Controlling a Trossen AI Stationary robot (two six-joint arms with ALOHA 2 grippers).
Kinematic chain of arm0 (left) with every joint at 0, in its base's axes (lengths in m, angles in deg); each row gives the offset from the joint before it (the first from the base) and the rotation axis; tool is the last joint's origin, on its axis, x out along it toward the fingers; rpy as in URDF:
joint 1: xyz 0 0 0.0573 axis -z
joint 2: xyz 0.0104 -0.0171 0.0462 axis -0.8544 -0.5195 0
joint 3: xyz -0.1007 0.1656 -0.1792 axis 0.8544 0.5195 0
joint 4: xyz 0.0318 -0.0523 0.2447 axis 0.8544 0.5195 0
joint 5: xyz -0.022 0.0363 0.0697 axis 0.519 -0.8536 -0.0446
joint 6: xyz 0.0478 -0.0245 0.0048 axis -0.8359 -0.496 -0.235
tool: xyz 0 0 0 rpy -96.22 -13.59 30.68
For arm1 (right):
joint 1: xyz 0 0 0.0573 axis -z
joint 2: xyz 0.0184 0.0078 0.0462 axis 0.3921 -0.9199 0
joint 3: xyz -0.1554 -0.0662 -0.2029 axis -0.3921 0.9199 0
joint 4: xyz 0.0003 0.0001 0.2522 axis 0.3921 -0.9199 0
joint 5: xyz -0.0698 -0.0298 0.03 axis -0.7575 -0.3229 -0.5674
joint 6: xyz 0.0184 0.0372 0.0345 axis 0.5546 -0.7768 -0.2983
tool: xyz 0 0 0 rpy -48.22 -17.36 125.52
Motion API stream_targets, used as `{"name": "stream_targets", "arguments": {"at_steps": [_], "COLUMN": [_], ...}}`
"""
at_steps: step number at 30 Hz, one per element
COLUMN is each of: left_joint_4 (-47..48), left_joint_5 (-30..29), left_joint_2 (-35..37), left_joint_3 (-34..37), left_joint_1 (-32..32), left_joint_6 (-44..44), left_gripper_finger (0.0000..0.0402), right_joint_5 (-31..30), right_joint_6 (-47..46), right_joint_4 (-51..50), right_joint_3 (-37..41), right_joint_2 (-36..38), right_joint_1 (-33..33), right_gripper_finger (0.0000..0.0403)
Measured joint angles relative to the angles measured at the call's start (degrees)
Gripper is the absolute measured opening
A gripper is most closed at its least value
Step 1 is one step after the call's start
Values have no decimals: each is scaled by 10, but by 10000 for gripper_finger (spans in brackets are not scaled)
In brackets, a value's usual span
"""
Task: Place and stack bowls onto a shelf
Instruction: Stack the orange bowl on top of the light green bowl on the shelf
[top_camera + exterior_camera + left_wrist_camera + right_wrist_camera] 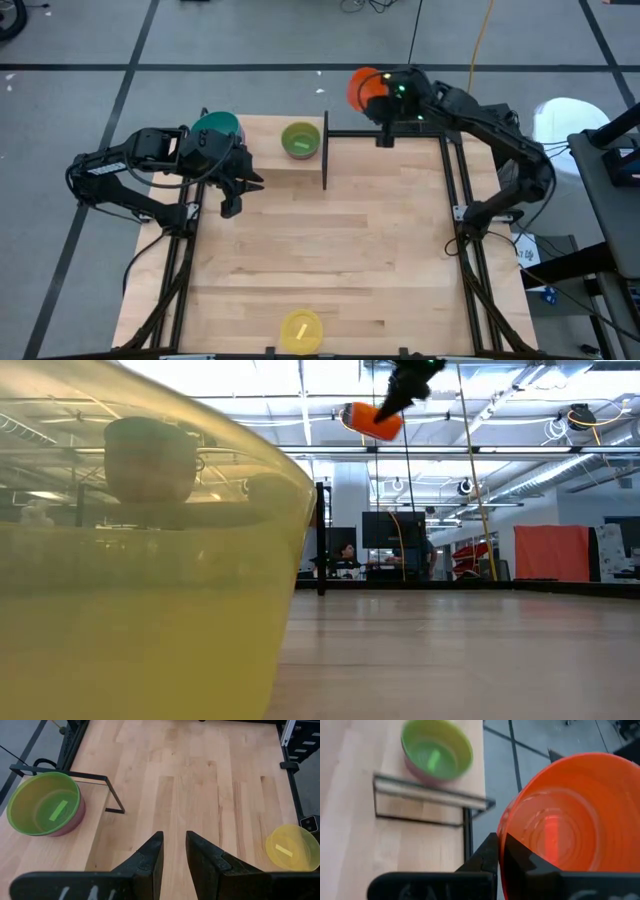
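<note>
High view: right claw carrying orange bowl, left claw empty

Right gripper (384,100) sits at top centre of the frame, past the table's far edge, clamped on the rim of the orange bowl (362,88). Right wrist view confirms it: fingers pinched on the bowl wall, bowl (570,820) filling the right half of the frame. Low view has the bowl (372,421) up in the air, tilted, upper centre.

Left gripper (236,190) is at left of centre over the table, near the shelf (272,165). Left wrist view shows its fingers (148,860) slightly apart with nothing between them.

Green bowl (300,140) sits on the shelf at upper centre, just left of the black upright (325,150). It is nested in a pinkish bowl (70,822), visible under it in the left wrist view. Teal bowl (216,125) is at upper left, partly hidden by the left arm.

Yellow bowl (300,329) sits at bottom centre near the table's front edge, well apart from the shelf; it fills the left half of the low view.
</note>
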State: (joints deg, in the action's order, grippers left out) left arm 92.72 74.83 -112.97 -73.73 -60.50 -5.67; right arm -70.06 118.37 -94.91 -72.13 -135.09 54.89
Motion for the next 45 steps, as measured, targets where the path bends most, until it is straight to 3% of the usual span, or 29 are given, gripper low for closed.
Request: {"name": "stream_targets", "arguments": {"at_steps": [6, 13, 27, 45], "left_joint_4": [0, 0, 0, 1], "left_joint_5": [0, 0, 0, 0], "left_joint_2": [0, 0, 0, 0], "left_joint_3": [0, 0, 0, 0], "left_joint_1": [0, 0, 0, 0], "left_joint_6": [4, 6, 8, 18], "left_gripper_finger": [88, 88, 88, 88], "right_joint_5": [13, 66, 150, 146], "right_joint_6": [3, 26, 41, 36], "right_joint_4": [-21, -20, 21, 32], "right_joint_3": [-124, -192, -196, -192], "right_joint_2": [-97, -193, -293, -330], "right_joint_1": [-42, -77, -88, -72], "right_gripper_finger": [0, 0, 0, 1]}}
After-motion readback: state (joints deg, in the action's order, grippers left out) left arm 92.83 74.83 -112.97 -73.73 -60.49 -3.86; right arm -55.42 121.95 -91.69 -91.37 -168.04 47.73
